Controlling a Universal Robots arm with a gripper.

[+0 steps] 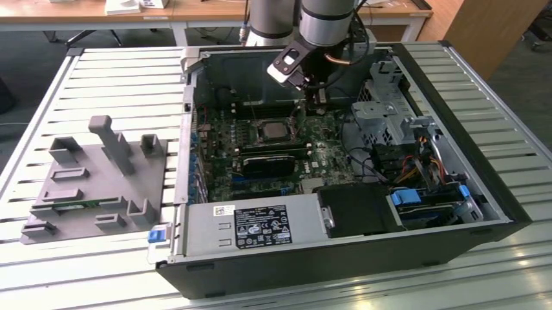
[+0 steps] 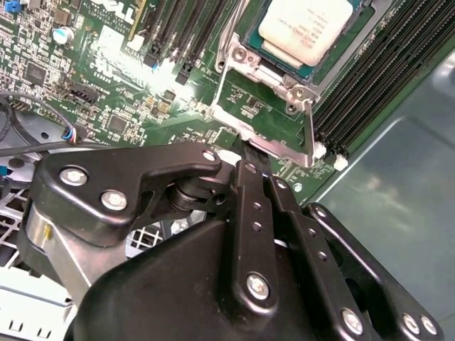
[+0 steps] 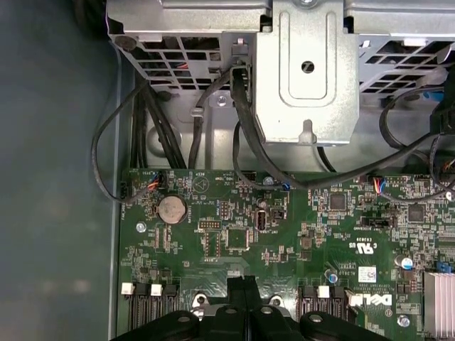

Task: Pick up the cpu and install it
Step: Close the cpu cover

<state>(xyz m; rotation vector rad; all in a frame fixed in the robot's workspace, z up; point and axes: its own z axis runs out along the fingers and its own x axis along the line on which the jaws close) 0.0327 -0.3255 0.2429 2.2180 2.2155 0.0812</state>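
Observation:
The cpu [image 1: 274, 131], a small square chip with a silvery top plate, lies flat in its socket on the green motherboard [image 1: 226, 169] inside the open computer case. In the second wrist view the cpu [image 2: 306, 25] sits inside a metal socket frame [image 2: 264, 119]. My gripper [image 1: 316, 103] hangs just above the board, a little behind the socket and toward the exterior view's right. Its black fingers [image 2: 250, 186] are pressed together with nothing between them, and in the first wrist view the gripper [image 3: 245, 285] is over bare board.
A black heatsink-like block [image 1: 267, 165] lies in front of the socket, and a grey power supply box [image 1: 250, 226] stands at the case front. A metal drive cage [image 3: 306, 71] and loose cables [image 3: 242, 135] crowd one side. A grey fixture [image 1: 95, 174] stands on the slatted table.

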